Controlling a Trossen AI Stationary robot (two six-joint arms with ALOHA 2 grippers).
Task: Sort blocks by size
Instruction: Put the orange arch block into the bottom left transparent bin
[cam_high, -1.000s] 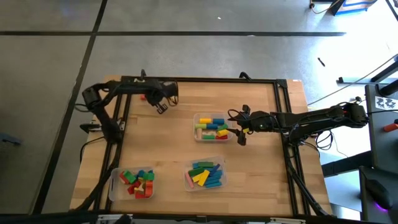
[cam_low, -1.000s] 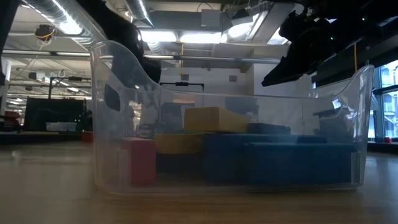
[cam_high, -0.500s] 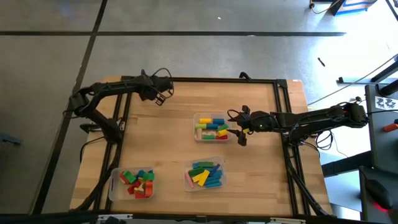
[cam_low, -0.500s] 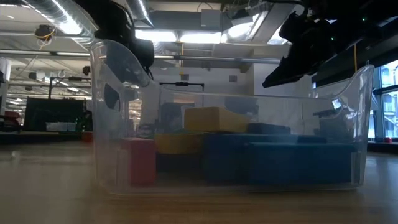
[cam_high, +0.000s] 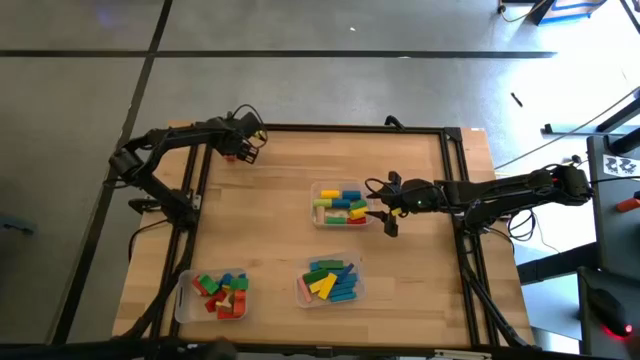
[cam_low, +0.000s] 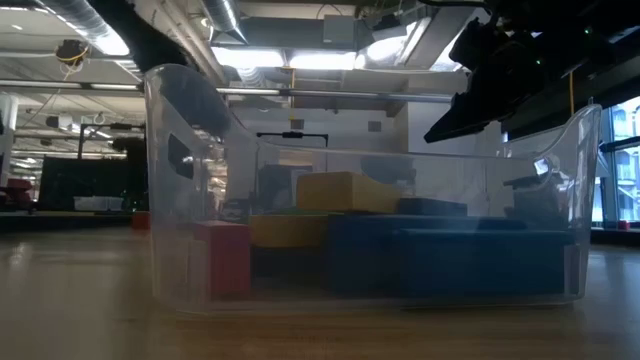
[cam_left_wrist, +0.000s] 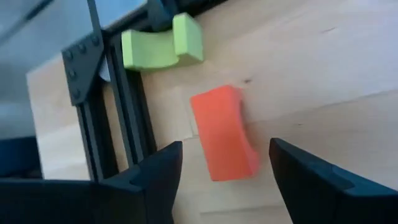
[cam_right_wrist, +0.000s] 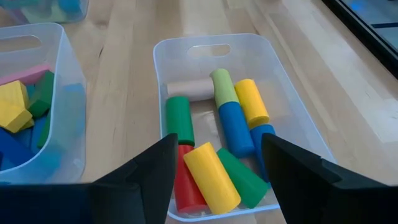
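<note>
My left jaws stood wide and empty, and the right jaws stood wide and empty too. In the high view the left gripper (cam_high: 248, 148) hung over the table's far left corner, just above a red block (cam_high: 229, 155), while the right gripper (cam_high: 385, 211) waited just beside the middle tray (cam_high: 318, 190) of round blocks; two more trays of blocks sat along the near edge. A second earlier that left gripper had been farther in over the wood, so it had swung out toward the corner. The low view showed only the near tray (cam_low: 180, 150) and the blue, yellow and red blocks (cam_low: 450, 255) inside it, unchanged. In the left wrist view the orange-red block (cam_left_wrist: 224, 134) lay flat between my fingers (cam_left_wrist: 155, 177), close to the frame rail (cam_left_wrist: 127, 124), with a green block (cam_left_wrist: 158, 46) beyond. I judged a careless closing there could nudge it against the rail or tip it. The right wrist view showed the cylinders (cam_right_wrist: 217, 146) resting undisturbed.
</note>
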